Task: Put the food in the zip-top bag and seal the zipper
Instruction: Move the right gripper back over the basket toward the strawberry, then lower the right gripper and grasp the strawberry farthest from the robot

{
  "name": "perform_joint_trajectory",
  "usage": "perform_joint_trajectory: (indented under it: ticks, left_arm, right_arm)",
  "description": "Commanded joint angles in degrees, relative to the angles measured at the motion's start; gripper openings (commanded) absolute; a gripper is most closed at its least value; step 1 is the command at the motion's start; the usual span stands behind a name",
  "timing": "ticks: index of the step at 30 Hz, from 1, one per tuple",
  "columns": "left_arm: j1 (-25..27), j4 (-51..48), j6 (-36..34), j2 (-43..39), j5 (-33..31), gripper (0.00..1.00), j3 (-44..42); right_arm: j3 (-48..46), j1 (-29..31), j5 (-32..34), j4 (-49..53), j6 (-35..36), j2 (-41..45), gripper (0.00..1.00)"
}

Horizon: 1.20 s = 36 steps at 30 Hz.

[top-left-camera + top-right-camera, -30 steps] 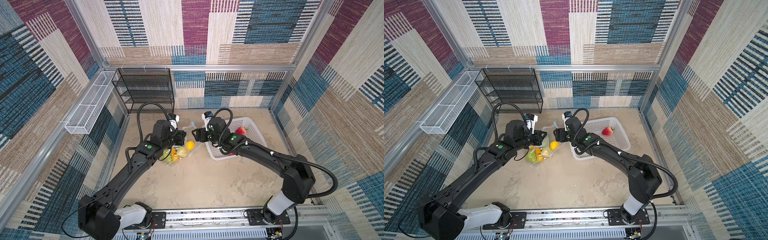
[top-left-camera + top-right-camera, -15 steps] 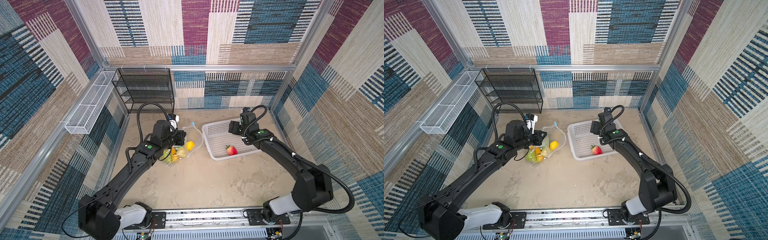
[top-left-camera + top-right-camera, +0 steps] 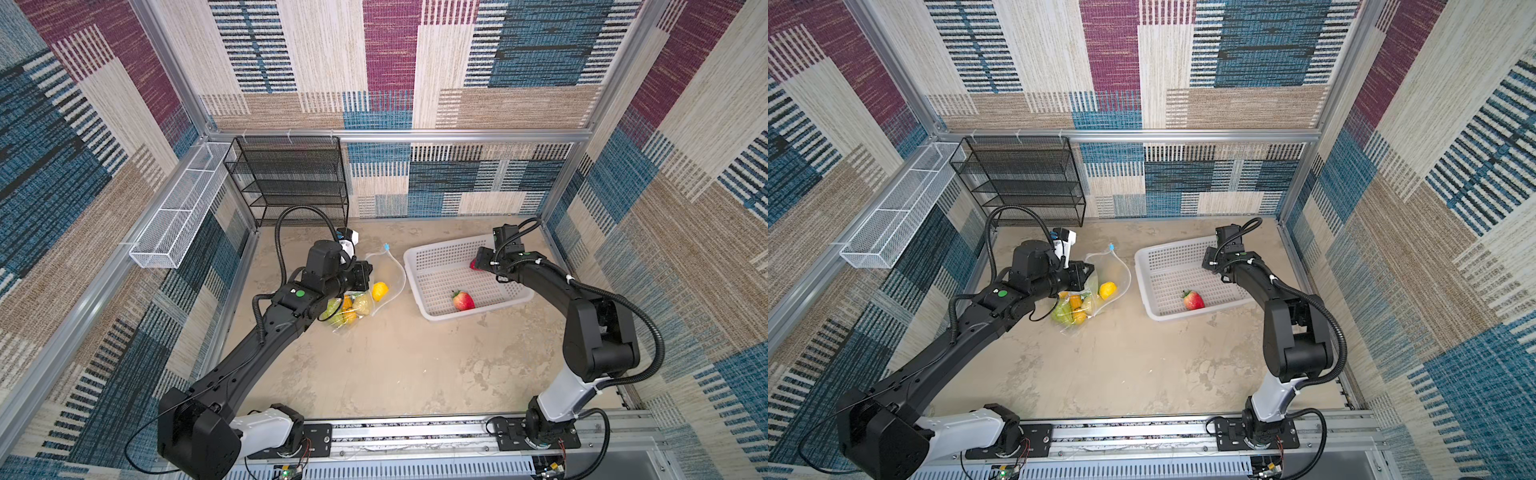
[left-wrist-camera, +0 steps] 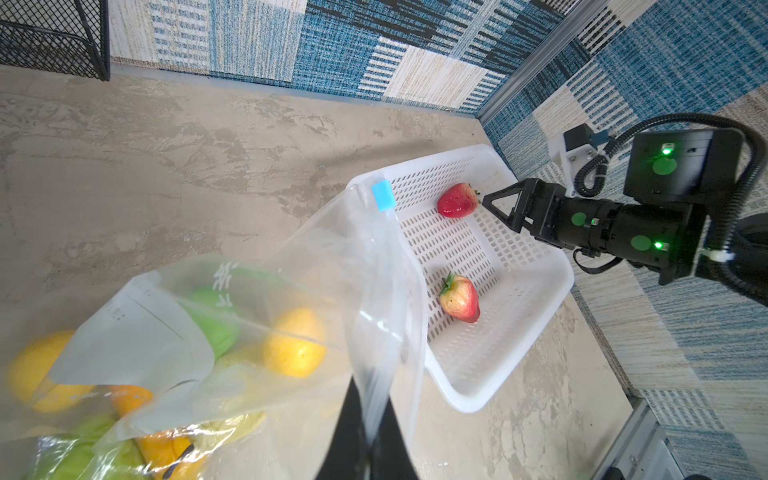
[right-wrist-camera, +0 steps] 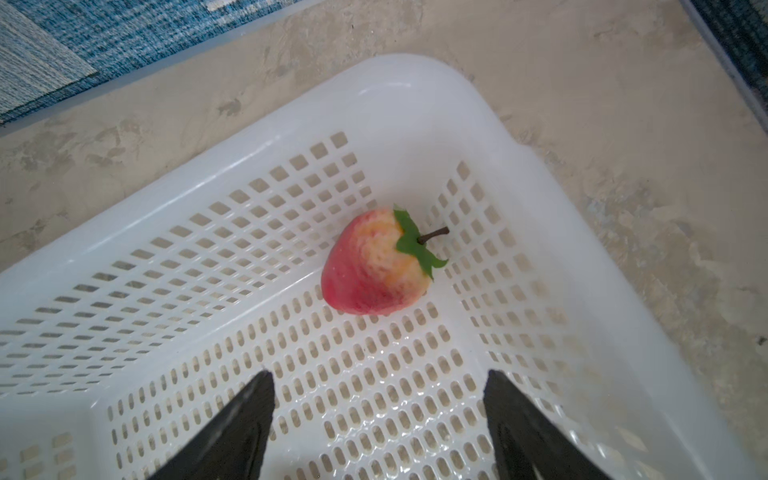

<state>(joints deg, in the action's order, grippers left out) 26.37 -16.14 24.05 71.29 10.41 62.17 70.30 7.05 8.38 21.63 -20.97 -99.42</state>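
The clear zip-top bag (image 3: 365,286) (image 3: 1100,286) (image 4: 291,299) lies left of the white basket with its mouth facing the basket. Inside it are a lemon (image 3: 380,291) (image 3: 1108,289) and green, yellow and orange food (image 3: 347,308). My left gripper (image 3: 368,274) (image 3: 1088,276) (image 4: 365,436) is shut on the bag's mouth edge. The zipper (image 3: 401,274) ends in a light-blue slider (image 3: 387,247) (image 4: 382,195). Two strawberries (image 4: 457,201) (image 4: 459,297) lie in the basket. My right gripper (image 3: 478,262) (image 3: 1208,259) (image 5: 378,376) stands open over the basket, a strawberry (image 5: 370,270) ahead of it, untouched.
The white perforated basket (image 3: 415,286) (image 3: 1144,286) (image 5: 374,95) sits at the back right near the wall. A black wire shelf (image 3: 291,178) stands at the back left, and a white wire tray (image 3: 178,220) hangs on the left wall. Bare floor lies in front.
My right arm has swung from the bag's mouth rightward to the far end of the basket. The left gripper has kept still on the bag.
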Motion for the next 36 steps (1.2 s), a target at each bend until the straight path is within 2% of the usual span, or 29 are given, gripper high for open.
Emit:
perform_joint_trajectory:
  ticks: [1, 8, 20, 29, 33, 36]
  left_arm:
    - [0.0, 0.5, -0.4, 0.1, -1.1, 0.0, 0.2]
    - [0.0, 0.3, -0.9, -0.3, -1.8, 0.0, 0.3]
    - [0.0, 0.3, -1.0, -0.3, -1.7, 0.0, 0.4]
    - [0.0, 0.1, -1.1, -0.4, -1.9, 0.0, 0.3]
    - [0.0, 0.1, -1.0, -0.4, -1.8, 0.0, 0.4]
    - [0.0, 0.1, -1.3, -0.6, -2.0, 0.0, 0.4]
  right_arm:
    - [2.1, 0.0, -1.2, -3.2, -0.9, -2.6, 0.8]
    - [6.4, -0.2, -0.6, -3.4, -2.0, -9.1, 0.8]
    - [9.4, -0.2, 0.2, -3.9, -3.9, -14.3, 0.8]
    - [9.8, -0.2, 0.8, -4.0, -3.2, -15.9, 0.75]
    - [10.1, -0.2, 1.3, -3.7, -2.2, -16.2, 0.65]
    - [8.9, -0.2, 1.0, -3.4, -1.4, -15.3, 0.64]
